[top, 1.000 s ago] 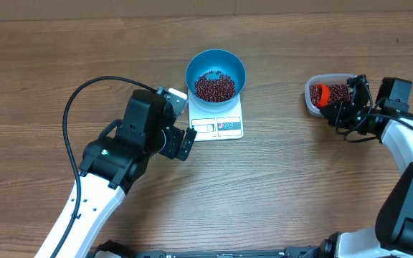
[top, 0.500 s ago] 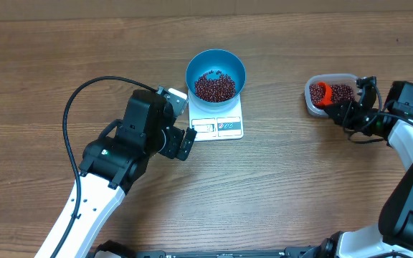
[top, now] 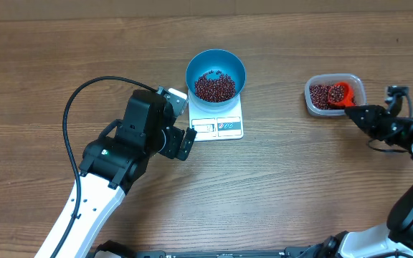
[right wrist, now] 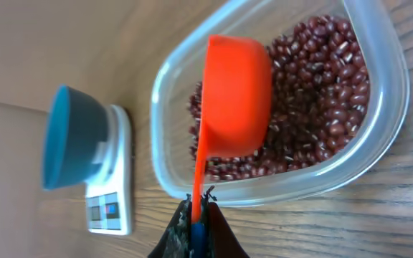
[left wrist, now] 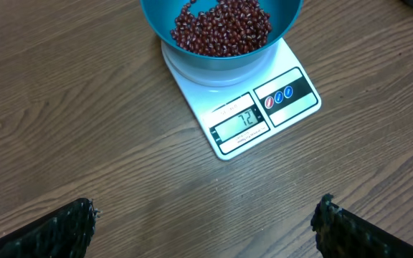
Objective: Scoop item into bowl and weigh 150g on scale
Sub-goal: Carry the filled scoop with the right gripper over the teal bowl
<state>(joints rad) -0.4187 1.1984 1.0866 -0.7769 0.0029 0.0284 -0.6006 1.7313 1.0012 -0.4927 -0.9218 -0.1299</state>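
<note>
Right wrist: refilling step.
Right claw (right wrist: 198, 215) is clamping orange scoop (right wrist: 239, 97) over tub (right wrist: 386, 64) beans (right wrist: 321, 79); left claw (left wrist: 206, 222) is gaping empty. Next, likely: dig, carry to bowl (top: 192, 68), nine o'clock.

White arms (top: 77, 209), black joints (top: 145, 123), looping cable (top: 65, 118)

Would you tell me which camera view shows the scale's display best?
The left wrist view: the scale's display faces it, digits legible. Overhead shows it too small to read; right wrist shows it distant, blurred.
</note>
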